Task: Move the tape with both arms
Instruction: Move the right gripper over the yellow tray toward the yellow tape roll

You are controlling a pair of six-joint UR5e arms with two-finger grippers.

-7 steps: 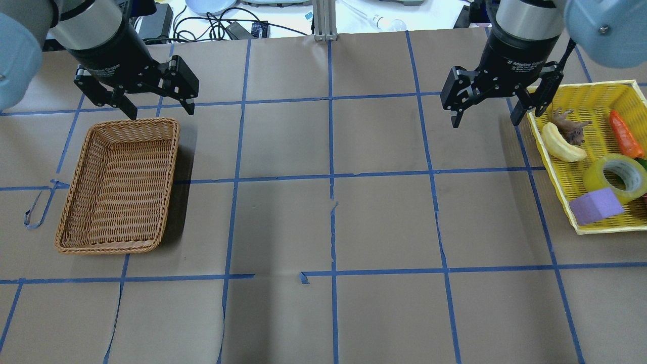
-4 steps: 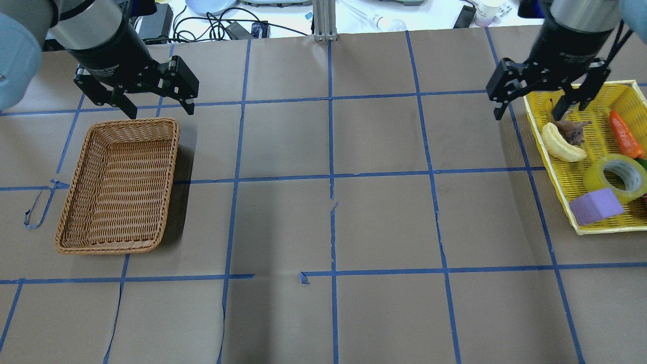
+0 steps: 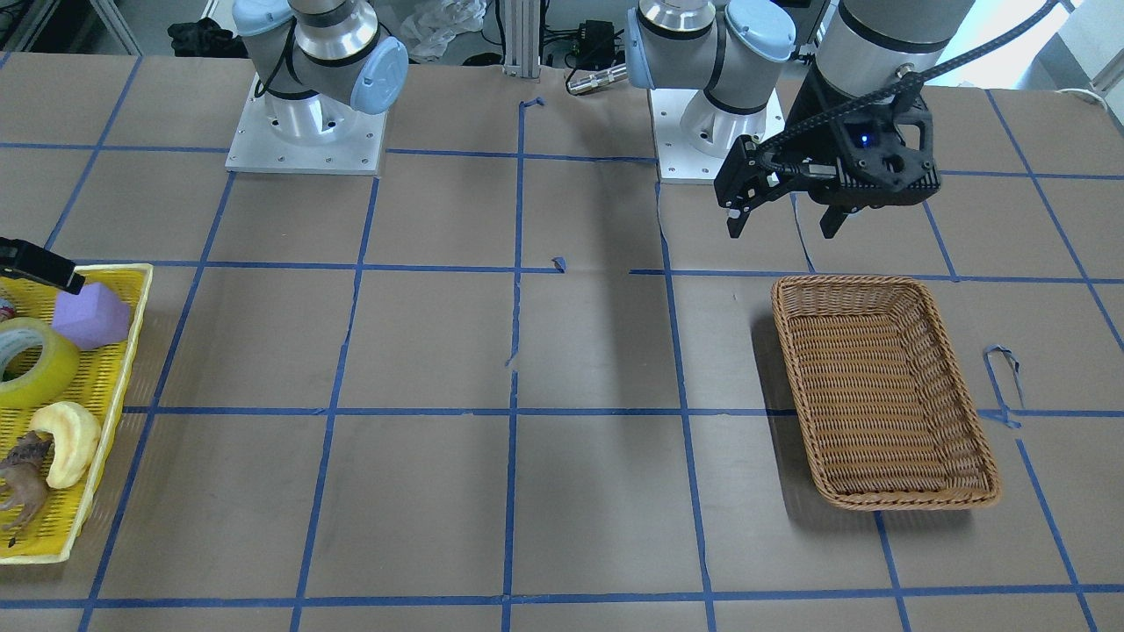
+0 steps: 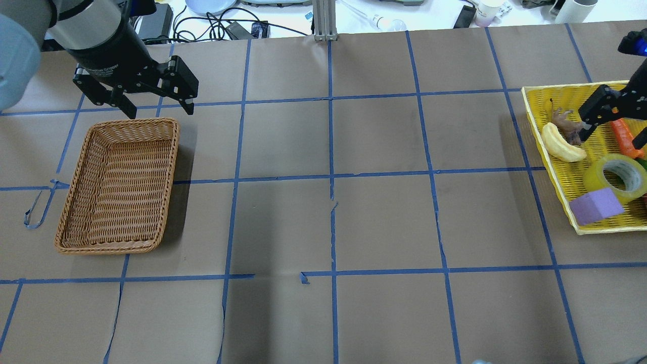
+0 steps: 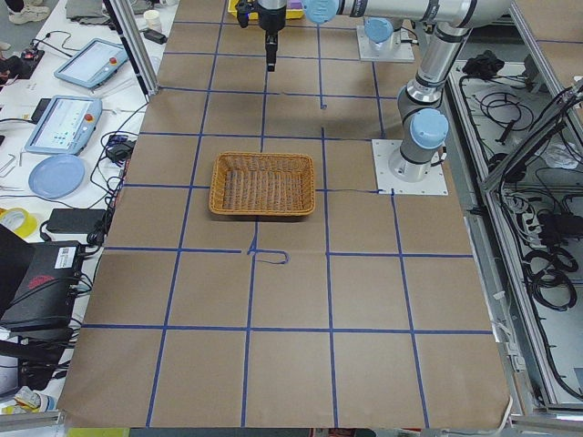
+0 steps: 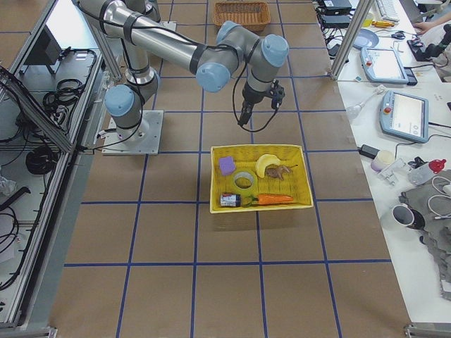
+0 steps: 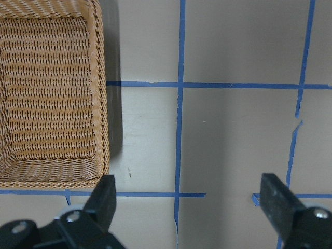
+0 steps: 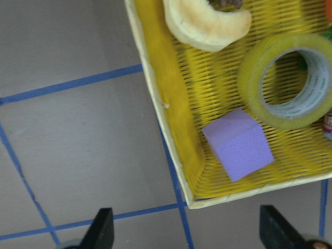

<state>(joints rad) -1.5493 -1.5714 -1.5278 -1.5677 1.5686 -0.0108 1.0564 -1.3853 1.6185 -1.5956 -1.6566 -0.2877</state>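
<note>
The tape (image 4: 615, 178) is a translucent yellow roll lying flat in the yellow basket (image 4: 549, 156) at the table's right. It also shows in the front view (image 3: 26, 362) and the right wrist view (image 8: 287, 80). My right gripper (image 4: 612, 137) is open and empty. It hangs above the basket's far part, over the toy animal and carrot, half cut off by the frame edge. In its wrist view (image 8: 189, 236) the fingers stand wide apart. My left gripper (image 4: 162, 112) is open and empty, above the far end of the wicker basket (image 4: 169, 177).
In the yellow basket a toy banana, a brown toy animal (image 4: 568, 125), an orange carrot (image 4: 626, 135) and a purple block (image 4: 596, 206) lie around the tape. The wicker basket (image 3: 790, 351) holds nothing. Blue tape lines grid the brown table.
My right gripper has moved to the right, from over the table beside the yellow basket to above the basket. My left arm has not moved.
</note>
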